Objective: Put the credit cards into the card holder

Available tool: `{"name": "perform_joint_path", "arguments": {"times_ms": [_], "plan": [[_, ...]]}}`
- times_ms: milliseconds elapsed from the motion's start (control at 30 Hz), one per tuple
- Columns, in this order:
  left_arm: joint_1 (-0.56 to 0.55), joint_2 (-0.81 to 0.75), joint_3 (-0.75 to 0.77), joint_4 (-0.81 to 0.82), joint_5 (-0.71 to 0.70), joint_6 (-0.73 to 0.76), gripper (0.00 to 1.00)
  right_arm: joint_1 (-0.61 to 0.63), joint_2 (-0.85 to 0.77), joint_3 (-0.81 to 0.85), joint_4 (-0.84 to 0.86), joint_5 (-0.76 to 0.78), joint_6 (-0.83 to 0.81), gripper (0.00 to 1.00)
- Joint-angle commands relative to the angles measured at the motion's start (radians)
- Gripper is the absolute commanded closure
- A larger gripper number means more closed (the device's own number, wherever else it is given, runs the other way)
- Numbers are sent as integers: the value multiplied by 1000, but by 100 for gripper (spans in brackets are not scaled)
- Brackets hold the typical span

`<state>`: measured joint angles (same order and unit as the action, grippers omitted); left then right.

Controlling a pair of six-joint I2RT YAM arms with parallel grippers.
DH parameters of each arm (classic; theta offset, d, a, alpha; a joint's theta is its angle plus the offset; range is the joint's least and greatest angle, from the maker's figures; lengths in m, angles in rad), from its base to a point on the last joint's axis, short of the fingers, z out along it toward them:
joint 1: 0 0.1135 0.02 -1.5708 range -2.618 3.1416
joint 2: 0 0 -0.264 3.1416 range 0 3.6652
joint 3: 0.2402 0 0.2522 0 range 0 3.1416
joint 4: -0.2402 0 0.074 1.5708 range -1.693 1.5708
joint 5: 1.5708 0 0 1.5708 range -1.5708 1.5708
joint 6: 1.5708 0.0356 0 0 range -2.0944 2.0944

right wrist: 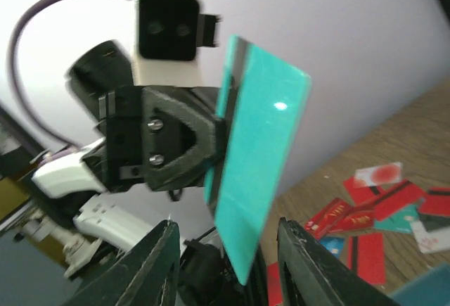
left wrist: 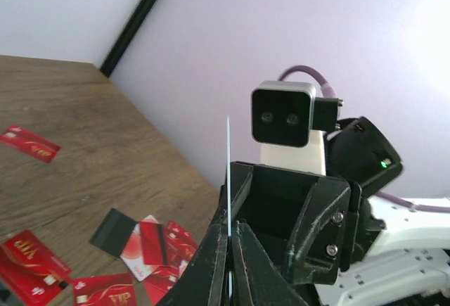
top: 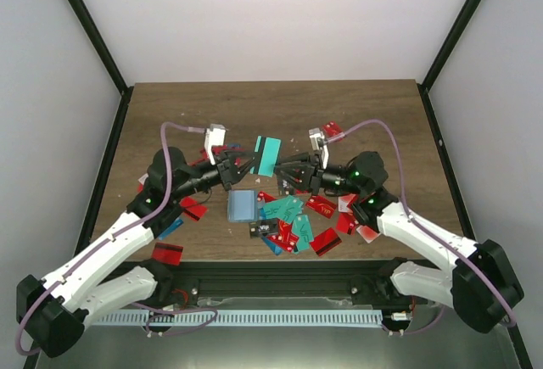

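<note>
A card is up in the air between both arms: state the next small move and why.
Probably lower the left hand, shut on the teal card, toward the card holder lying on the table below. The right hand stands open, its fingers off the card, so only the left hand holds it.

Brown wooden table, white walls

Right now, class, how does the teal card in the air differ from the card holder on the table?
The teal card is clamped in the left pincer, off the table; the card holder lies flat on the table. The card is green-teal with a dark stripe; the holder is plain, paler blue. Both are rectangular.
</note>
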<state>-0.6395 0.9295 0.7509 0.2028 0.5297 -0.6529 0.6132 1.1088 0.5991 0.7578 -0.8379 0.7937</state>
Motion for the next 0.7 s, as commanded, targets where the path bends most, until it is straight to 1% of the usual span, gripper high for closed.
{"name": "perform_joint_path", "arguments": {"times_ms": [0, 100, 233, 300, 433, 533, 667], "plan": [[3, -13, 14, -125, -163, 25, 96, 6, -18, 48, -290, 253, -95, 60], [3, 4, 5, -237, -246, 44, 96, 6, 17, 70, -478, 375, -134, 60], [3, 60, -43, -243, -246, 35, 96, 12, 128, 94, -605, 399, -139, 62], [3, 95, -59, -237, -255, 28, 96, 29, 190, 107, -637, 400, -150, 62], [3, 143, -88, -217, -292, 8, 96, 84, 304, 155, -692, 433, -184, 58], [3, 182, -94, -225, -321, 6, 96, 112, 372, 190, -713, 460, -207, 56], [3, 210, -102, -243, -371, 5, 96, 137, 459, 229, -718, 451, -229, 54]]}}
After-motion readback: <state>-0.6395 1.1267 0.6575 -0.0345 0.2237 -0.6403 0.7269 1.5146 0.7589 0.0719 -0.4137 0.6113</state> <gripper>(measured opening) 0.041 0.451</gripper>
